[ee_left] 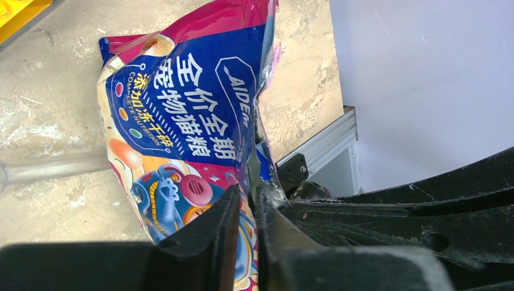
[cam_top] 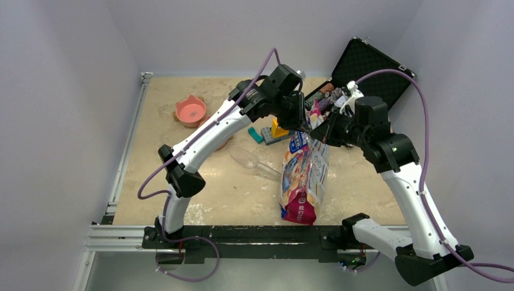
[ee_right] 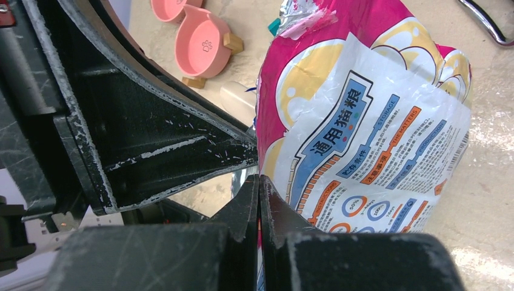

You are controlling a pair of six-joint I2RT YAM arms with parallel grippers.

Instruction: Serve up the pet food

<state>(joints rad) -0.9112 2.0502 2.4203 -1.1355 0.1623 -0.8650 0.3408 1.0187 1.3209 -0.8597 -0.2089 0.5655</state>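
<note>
The pink-and-blue pet food bag (cam_top: 303,176) (ee_left: 182,103) (ee_right: 363,121) stands upright at the table's middle. The pellets themselves are hidden inside it. My left gripper (cam_top: 301,121) (ee_left: 247,193) is at the bag's top, on its left side. Its fingers straddle the bag's front wall with a narrow gap still showing between them. My right gripper (cam_top: 321,130) (ee_right: 259,179) is at the top from the right, shut on the bag's edge, a sliver of pink film pinched between its pads.
A pink pet bowl (cam_top: 191,110) (ee_right: 203,39) sits at the far left and a second bowl (ee_right: 166,7) lies beside it. A clear plastic scoop (cam_top: 248,159) lies left of the bag. Yellow and teal blocks (cam_top: 276,130) and an open black case (cam_top: 370,66) of poker chips are behind.
</note>
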